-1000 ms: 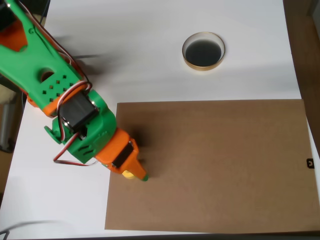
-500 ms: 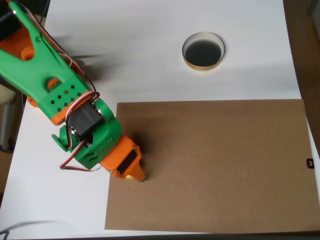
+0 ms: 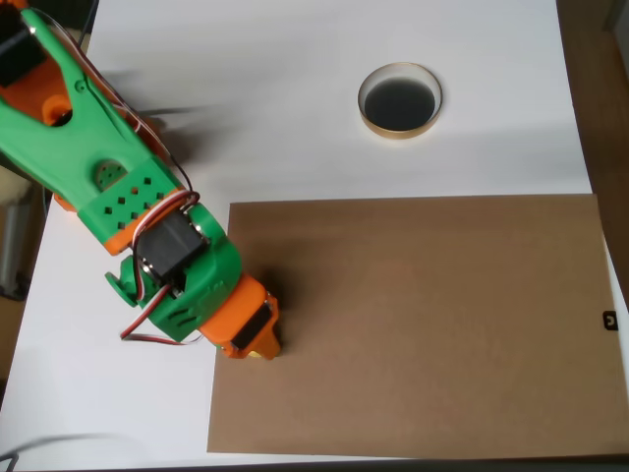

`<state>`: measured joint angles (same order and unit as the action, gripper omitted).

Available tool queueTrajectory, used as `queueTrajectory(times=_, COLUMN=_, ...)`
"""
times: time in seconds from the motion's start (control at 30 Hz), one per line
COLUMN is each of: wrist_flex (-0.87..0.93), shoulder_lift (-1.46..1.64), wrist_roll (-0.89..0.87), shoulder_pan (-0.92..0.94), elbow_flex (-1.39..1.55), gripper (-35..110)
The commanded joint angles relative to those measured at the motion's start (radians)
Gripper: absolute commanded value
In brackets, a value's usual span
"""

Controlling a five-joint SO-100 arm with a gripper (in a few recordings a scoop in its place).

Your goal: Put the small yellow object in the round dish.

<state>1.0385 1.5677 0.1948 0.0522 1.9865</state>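
1. Over the last second we see the green and orange arm (image 3: 118, 197) shift only slightly in the overhead view, and its claw (image 3: 257, 346) now sits steeper over the near-left edge of the brown cardboard sheet (image 3: 423, 324).
2. A second ago a clear patch of the small yellow object (image 3: 260, 352) showed at the claw tip; now only a sliver peeks out beneath the orange claw body.
3. We cannot tell whether the claw is clenched on the piece or merely over it, since its fingers are hidden from above.
4. The round dish (image 3: 400, 100) sits unmoved on the white counter (image 3: 295, 118), well apart toward 1 o'clock from the claw, with nothing in it.
5. We judge this as the pick-up step: the grasp is being settled, and the lift and carry to the dish remain.
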Motion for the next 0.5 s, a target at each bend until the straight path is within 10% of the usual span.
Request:
queueTrajectory(times=0.0, wrist_flex=0.029, shoulder_lift=0.04, wrist_roll=0.012, shoulder_pan=0.011, elbow_flex=-0.066, gripper=0)
queueTrajectory(times=0.47, wrist_flex=0.272, shoulder_lift=0.236, wrist_roll=0.1, shoulder_pan=-0.169, elbow_flex=-0.202, gripper=0)
